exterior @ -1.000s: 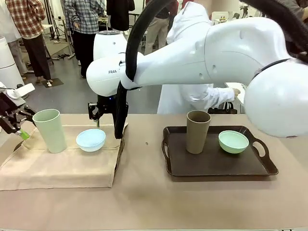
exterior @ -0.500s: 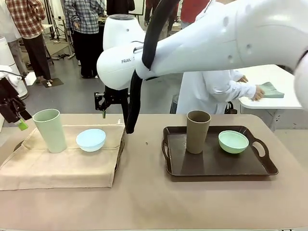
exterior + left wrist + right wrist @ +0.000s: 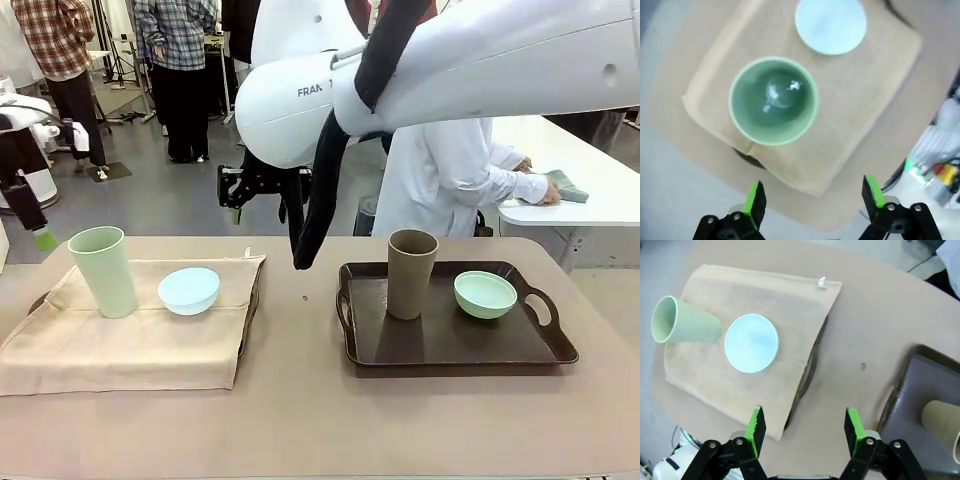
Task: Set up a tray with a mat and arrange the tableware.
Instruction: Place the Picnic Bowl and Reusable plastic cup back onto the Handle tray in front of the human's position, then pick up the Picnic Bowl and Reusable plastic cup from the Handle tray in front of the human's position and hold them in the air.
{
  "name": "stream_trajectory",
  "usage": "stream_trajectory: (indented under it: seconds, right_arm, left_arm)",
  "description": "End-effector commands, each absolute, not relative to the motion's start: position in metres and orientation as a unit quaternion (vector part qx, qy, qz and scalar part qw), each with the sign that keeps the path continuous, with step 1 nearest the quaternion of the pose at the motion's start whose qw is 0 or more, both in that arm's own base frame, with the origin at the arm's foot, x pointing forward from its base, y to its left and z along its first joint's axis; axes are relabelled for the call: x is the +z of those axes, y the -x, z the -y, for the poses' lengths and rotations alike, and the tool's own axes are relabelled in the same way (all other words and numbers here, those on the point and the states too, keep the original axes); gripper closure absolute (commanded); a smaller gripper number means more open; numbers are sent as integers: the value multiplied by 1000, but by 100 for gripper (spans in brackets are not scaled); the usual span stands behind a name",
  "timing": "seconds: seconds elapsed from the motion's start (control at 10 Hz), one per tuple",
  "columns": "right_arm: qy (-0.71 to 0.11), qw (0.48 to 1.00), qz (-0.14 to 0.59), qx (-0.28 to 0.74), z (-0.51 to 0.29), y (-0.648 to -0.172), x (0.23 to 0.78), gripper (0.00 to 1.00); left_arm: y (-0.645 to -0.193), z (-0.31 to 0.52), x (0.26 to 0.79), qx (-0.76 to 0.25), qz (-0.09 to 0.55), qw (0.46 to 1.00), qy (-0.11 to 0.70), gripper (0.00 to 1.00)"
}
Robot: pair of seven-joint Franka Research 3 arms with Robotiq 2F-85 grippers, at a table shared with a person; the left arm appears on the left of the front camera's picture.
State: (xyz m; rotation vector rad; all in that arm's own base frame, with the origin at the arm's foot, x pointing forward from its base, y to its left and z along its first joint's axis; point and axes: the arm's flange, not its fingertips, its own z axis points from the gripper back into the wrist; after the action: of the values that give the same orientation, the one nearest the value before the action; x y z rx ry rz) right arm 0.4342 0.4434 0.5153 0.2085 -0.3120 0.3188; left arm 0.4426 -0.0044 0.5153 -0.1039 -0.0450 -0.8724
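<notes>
Beige mat (image 3: 140, 340) on the left carries the pale green cup (image 3: 103, 270) and light blue bowl (image 3: 189, 290), side by side. Brown cup (image 3: 411, 272) and mint green bowl (image 3: 485, 294) stand on the dark tray (image 3: 450, 350). Left gripper (image 3: 813, 186) hangs to the left of the pale green cup, jaws wide, empty. Right gripper (image 3: 805, 416) hovers high over the mat's edge, jaws apart, empty too.

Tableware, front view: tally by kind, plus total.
Cups: 2 (pale green cup, brown cup)
Bowls: 2 (light blue bowl, mint green bowl)
Total: 4
</notes>
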Motion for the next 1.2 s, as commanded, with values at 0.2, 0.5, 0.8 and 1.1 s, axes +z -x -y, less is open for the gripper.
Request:
stream_trajectory:
  seconds: [0.2, 0.5, 0.8, 1.1]
  right_arm:
    - [-85, 976, 139, 143, -430, -447, 529, 19]
    - [-92, 973, 152, 147, -429, -439, 528, 19]
    - [-92, 973, 152, 147, -429, -439, 528, 19]
    - [-92, 973, 152, 147, -429, -439, 528, 19]
  left_arm:
    - [-465, 61, 538, -335, 55, 940, 32, 0]
    - [-447, 39, 535, -381, 27, 923, 47, 0]
    - [-447, 39, 535, -381, 27, 923, 47, 0]
    - [-447, 39, 535, -381, 27, 923, 47, 0]
